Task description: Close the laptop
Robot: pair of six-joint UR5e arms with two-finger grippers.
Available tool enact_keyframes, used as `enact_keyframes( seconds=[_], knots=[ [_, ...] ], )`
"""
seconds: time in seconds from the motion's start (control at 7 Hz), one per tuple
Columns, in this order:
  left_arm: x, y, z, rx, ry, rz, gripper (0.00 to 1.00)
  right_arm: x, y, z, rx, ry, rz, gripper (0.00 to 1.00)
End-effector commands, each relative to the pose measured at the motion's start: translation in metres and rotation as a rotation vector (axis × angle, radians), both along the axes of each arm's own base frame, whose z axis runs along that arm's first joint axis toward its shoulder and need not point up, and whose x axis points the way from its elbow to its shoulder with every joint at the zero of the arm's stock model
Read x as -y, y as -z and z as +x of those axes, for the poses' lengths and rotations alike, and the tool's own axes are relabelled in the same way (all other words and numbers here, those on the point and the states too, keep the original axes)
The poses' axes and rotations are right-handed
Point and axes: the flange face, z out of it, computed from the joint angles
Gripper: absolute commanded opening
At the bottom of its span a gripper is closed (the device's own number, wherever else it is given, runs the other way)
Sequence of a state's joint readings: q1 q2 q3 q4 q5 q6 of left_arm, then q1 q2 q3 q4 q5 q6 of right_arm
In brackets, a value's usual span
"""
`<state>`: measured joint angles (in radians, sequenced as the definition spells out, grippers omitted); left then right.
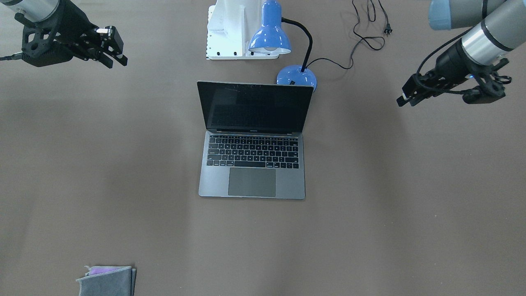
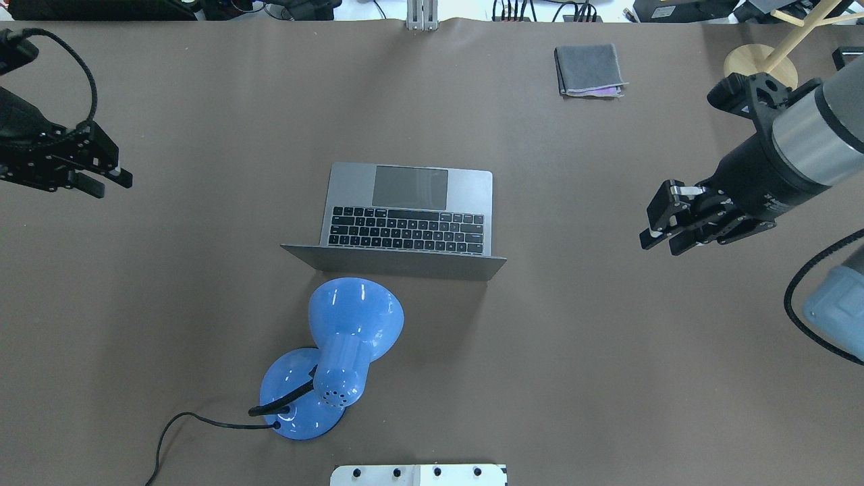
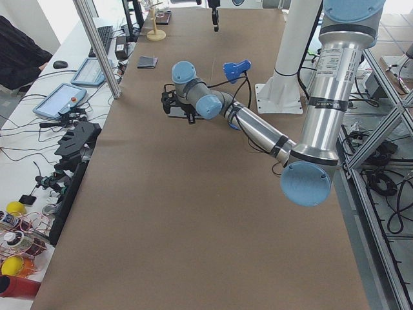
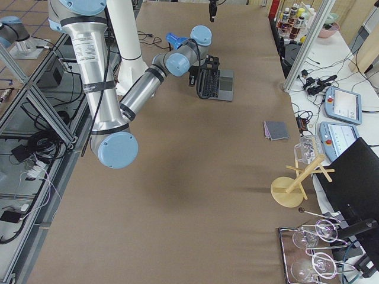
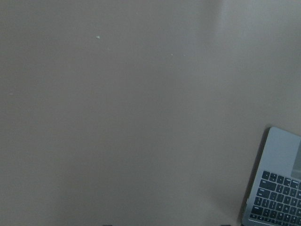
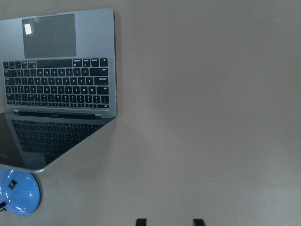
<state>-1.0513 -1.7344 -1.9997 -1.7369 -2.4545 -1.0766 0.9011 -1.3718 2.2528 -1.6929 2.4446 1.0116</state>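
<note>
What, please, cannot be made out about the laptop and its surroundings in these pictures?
- Outer face of the laptop lid: the overhead view catches only a thin sliver, the front-facing view only the screen side.
- Left wrist view: the picture's bottom-right corner cuts off all but one laptop corner.
- Exterior left view: the left gripper hides most of the laptop.
- Right wrist view: the lamp base is cut off by the left edge.

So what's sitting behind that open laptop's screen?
A blue desk lamp stands just behind the laptop's lid, its shade leaning toward it and a black cord trailing off. From the front, the screen covers part of the lamp's round base.
</note>
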Motion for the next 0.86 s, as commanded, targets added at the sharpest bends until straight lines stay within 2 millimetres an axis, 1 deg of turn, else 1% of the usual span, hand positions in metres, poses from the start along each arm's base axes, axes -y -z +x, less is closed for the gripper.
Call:
enact_keyframes(
  seconds=[0.0, 0.14, 0.29, 0.43, 0.57, 0.71],
  knots=[
    [-0.029, 0.042, 0.063, -0.037, -0.054, -0.081, 0.00, -0.029, 0.004, -0.025, 0.008, 0.080, -0.001, 0.00],
    [-0.033, 0.052, 0.079, -0.041, -0.061, -0.114, 0.00, -0.042, 0.007, -0.046, -0.003, 0.101, -0.027, 0.00],
    [-0.039, 0.055, 0.092, -0.039, -0.068, -0.152, 0.00, -0.054, 0.012, -0.067, -0.021, 0.106, -0.019, 0.00],
    [-0.046, 0.065, 0.106, -0.046, -0.076, -0.183, 0.00, -0.065, 0.026, -0.090, -0.022, 0.103, -0.015, 0.00],
    [-0.050, 0.071, 0.118, -0.047, -0.083, -0.208, 0.00, -0.077, 0.025, -0.116, -0.057, 0.090, -0.017, 0.00],
    [-0.060, 0.074, 0.137, -0.032, -0.083, -0.224, 0.00, -0.083, 0.036, -0.142, -0.062, 0.092, 0.020, 0.00]
  ],
)
